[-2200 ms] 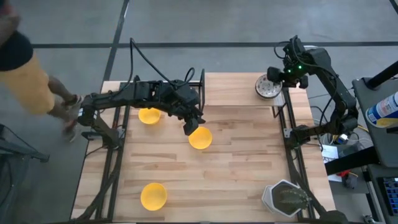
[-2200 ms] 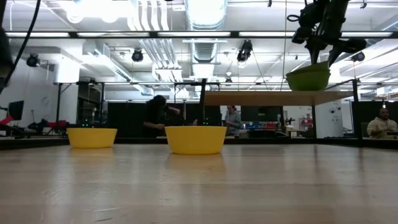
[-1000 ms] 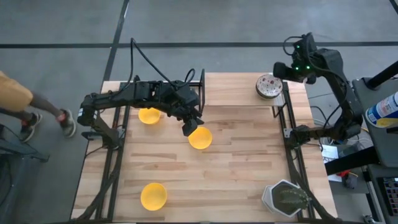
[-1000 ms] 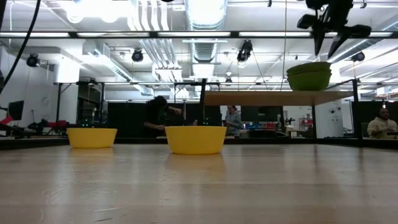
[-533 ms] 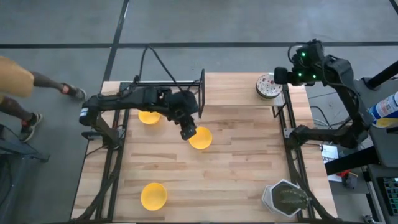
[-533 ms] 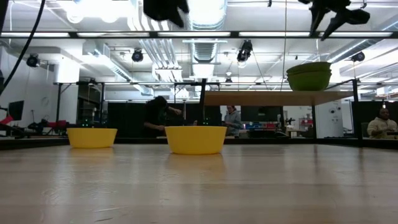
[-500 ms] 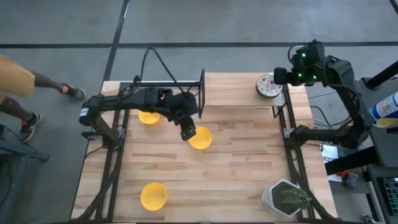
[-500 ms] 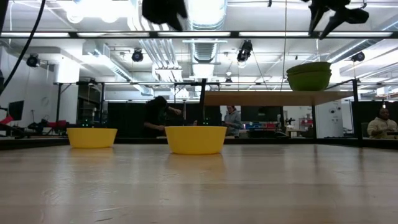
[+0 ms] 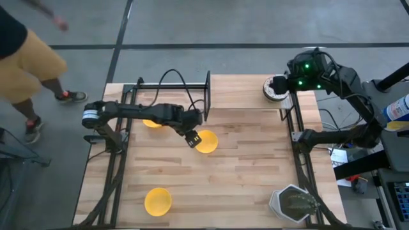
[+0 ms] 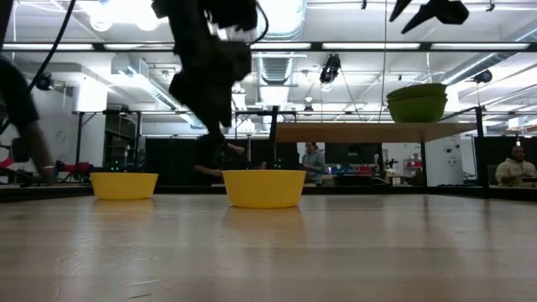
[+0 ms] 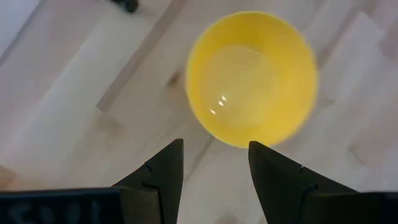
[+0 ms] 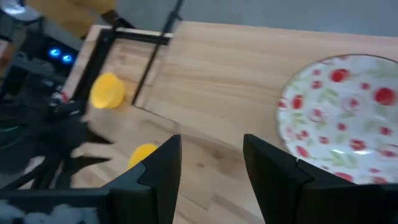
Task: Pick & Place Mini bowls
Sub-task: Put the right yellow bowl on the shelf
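Observation:
Three yellow mini bowls stand upright on the table: one in the middle, one near the left frame, partly under the left arm, and one at the near left. Speckled mini bowls sit stacked on the raised far-right shelf. My left gripper hangs open just left of the middle yellow bowl, pointing down, touching nothing. My right gripper is open and high above the speckled stack.
A grey-white hexagonal container sits at the near right corner. Metal frames run along both table sides, with a black upright frame at the far middle. A person walks on the floor beyond the left edge.
My left gripper has come down toward the middle yellow bowl, staying open, and its arm has dropped into the low view. My right gripper has risen away from the speckled stack, nearly out of the low view's top. No bowl has moved.

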You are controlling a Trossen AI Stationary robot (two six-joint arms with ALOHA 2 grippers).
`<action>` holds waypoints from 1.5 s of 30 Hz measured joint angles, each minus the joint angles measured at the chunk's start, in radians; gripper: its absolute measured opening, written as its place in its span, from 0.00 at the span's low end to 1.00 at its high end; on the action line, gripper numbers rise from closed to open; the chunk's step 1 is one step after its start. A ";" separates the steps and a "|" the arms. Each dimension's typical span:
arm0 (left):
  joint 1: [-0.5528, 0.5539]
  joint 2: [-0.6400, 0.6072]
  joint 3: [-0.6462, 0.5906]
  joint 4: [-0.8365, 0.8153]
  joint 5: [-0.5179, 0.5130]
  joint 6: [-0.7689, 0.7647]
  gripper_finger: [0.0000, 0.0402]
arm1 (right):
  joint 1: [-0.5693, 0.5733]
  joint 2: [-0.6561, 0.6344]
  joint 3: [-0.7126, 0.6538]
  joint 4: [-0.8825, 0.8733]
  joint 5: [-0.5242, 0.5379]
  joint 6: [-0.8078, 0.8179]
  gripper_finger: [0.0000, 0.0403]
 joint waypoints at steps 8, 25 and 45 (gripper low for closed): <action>0.033 0.000 -0.151 0.193 0.017 -0.091 0.43 | 0.066 0.018 0.000 0.054 0.002 0.013 0.41; 0.045 0.068 -0.264 0.392 0.095 -0.206 0.43 | 0.077 0.023 0.000 0.062 0.004 0.008 0.40; 0.040 0.005 -0.185 0.405 0.167 -0.252 0.01 | 0.267 0.086 0.000 0.066 -0.007 0.109 0.37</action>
